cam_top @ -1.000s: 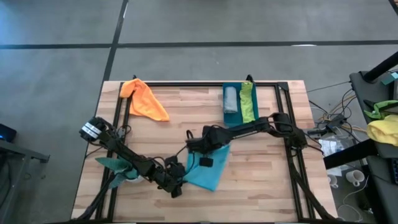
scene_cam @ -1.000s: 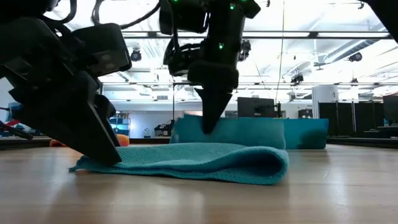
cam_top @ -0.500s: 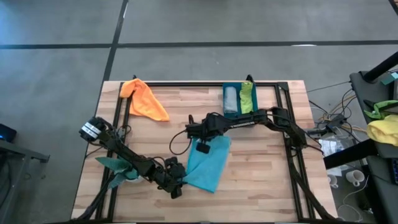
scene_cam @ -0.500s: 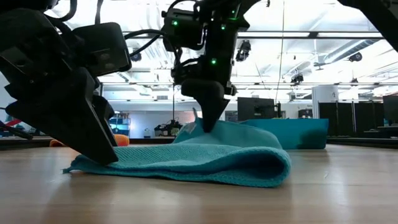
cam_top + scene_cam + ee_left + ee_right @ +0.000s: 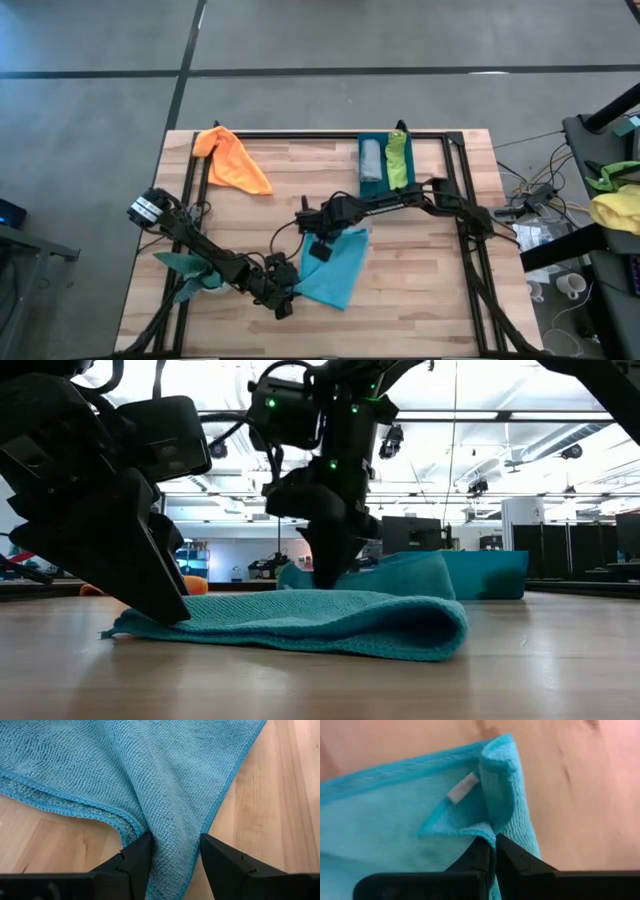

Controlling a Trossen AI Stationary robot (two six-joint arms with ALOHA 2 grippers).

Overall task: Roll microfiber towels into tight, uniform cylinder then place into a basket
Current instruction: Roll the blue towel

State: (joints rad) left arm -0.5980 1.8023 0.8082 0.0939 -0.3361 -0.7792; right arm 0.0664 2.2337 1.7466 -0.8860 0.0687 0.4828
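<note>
Folding stage before rolling. We see the turquoise towel lying on the counter, near its front middle. The left gripper, partly open, straddles the near corner; the right gripper, closed, holds the far edge doubled over. The basket at the back holds two rolled towels. Next, we judge, the far edge must be drawn evenly across.
</note>
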